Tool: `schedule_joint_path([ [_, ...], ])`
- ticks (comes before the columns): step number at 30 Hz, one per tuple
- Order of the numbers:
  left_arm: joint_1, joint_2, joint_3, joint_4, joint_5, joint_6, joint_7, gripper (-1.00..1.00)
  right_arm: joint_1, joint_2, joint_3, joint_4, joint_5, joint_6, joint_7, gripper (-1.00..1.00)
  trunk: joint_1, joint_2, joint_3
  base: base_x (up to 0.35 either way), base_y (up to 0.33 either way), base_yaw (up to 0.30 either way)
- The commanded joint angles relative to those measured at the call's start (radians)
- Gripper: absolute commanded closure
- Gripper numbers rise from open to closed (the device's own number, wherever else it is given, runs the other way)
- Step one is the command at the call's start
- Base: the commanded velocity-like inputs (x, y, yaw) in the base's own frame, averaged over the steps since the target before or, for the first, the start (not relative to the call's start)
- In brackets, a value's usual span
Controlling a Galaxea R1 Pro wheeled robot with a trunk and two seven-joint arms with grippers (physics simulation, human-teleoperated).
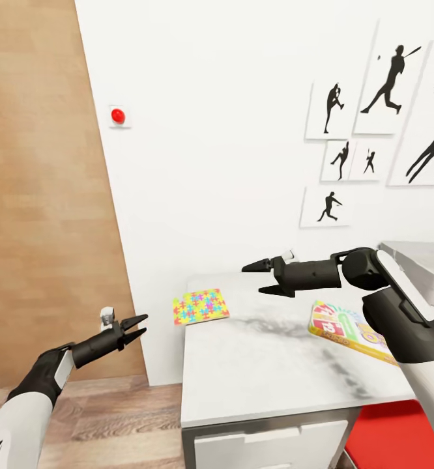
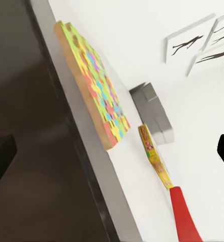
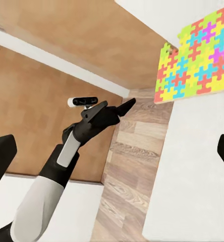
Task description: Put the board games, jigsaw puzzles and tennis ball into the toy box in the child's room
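A colourful jigsaw puzzle (image 1: 201,306) lies flat at the far left corner of the white table (image 1: 262,371), slightly overhanging its edge. It also shows in the left wrist view as the puzzle (image 2: 92,83) and in the right wrist view as the puzzle (image 3: 198,55). A board game (image 1: 347,329) lies on the table's right side, near the grey toy box (image 1: 422,267) at the far right. My right gripper (image 1: 262,277) hangs open above the table, just right of the puzzle. My left gripper (image 1: 133,327) is open over the floor, left of the table edge.
A white wall with a red button (image 1: 118,116) and framed silhouette pictures (image 1: 373,104) rises behind the table. A wooden panel (image 1: 41,195) stands to the left, over wood flooring. Something red (image 1: 393,436) sits low beside the table's right front. Drawers (image 1: 269,446) front the table.
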Motion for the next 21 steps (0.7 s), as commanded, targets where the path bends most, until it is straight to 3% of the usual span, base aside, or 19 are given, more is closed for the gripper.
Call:
schedule_joint_path([
  [1,-0.001,-0.001,0.003,-0.002,-0.001,0.016,-0.002,-1.00,-0.001,0.000,0.001,0.000,-0.010,0.000,-0.010,-1.00,0.000,-0.001,0.000,0.000,0.000,-0.170],
  [9,-0.021,-0.001,0.003,-0.007,0.002,0.061,0.022,-1.00,-0.001,0.000,0.000,-0.002,-0.010,0.001,-0.010,-1.00,0.000,-0.001,0.002,0.000,0.000,-0.048],
  [10,-0.026,0.000,0.004,-0.007,0.007,0.093,0.023,-1.00,-0.001,0.000,0.000,-0.002,-0.010,0.001,-0.010,-1.00,0.000,-0.001,0.002,0.000,0.000,-0.006],
  [15,-0.041,0.001,0.003,-0.007,0.043,0.123,0.028,-1.00,-0.001,-0.002,-0.001,-0.006,-0.011,0.000,-0.011,-1.00,0.000,-0.001,0.003,0.000,0.000,-0.002],
  [21,-0.069,0.001,0.005,-0.007,0.066,0.164,0.080,-1.00,-0.001,-0.003,-0.001,-0.010,-0.012,0.000,-0.011,-1.00,0.000,-0.001,0.003,0.000,0.000,-0.006],
])
